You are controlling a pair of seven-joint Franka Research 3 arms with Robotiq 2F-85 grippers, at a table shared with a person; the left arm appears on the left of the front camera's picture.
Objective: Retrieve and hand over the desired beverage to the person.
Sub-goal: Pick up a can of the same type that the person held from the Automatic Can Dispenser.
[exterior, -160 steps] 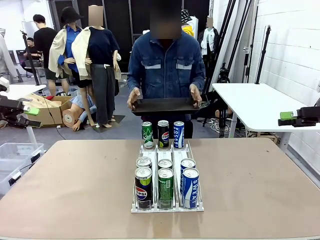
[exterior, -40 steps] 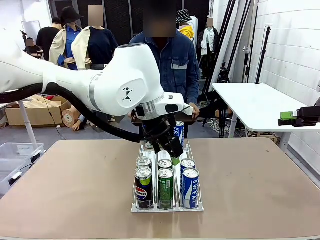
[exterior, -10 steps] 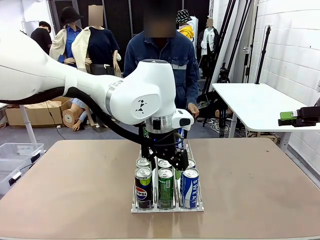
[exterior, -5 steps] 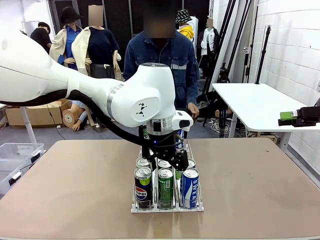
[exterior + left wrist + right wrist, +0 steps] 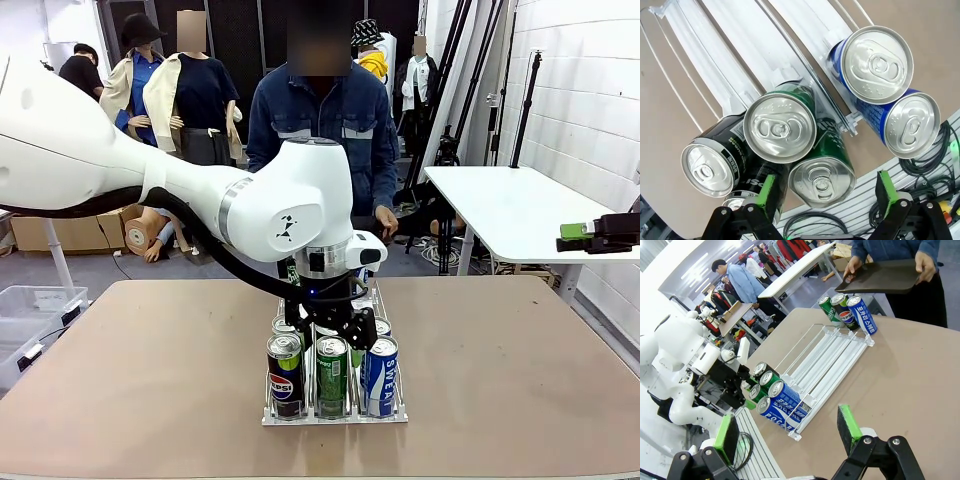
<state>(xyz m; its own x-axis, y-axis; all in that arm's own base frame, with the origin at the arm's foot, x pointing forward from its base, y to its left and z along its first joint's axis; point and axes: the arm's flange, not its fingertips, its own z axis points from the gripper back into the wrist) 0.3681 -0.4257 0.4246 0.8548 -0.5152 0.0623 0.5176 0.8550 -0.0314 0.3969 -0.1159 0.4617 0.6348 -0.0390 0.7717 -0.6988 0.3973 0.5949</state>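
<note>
A clear rack (image 5: 336, 417) on the table holds cans in three lanes: black Pepsi (image 5: 284, 368), green (image 5: 332, 374) and blue Pocari Sweat (image 5: 380, 370) in front. My left gripper (image 5: 336, 326) hangs open just above the middle lane. In the left wrist view its green pads (image 5: 766, 192) straddle the front green can (image 5: 822, 180) from above, apart from it. A second green can (image 5: 780, 129) stands behind. The person (image 5: 322, 125) in a denim jacket stands at the far side holding a black tray (image 5: 880, 277). My right gripper (image 5: 789, 435) is open and holds nothing, off to the table's right (image 5: 590, 232).
Three more cans (image 5: 847, 310) stand at the rack's far end, near the person. Two blue cans (image 5: 880, 57) and black cans (image 5: 707, 167) flank the green ones closely. A white side table (image 5: 520, 205) stands at the right. The tabletop (image 5: 140, 370) around the rack is bare.
Over the last second my left gripper has sunk a little lower over the front cans of the middle lane. The right arm has stayed put.
</note>
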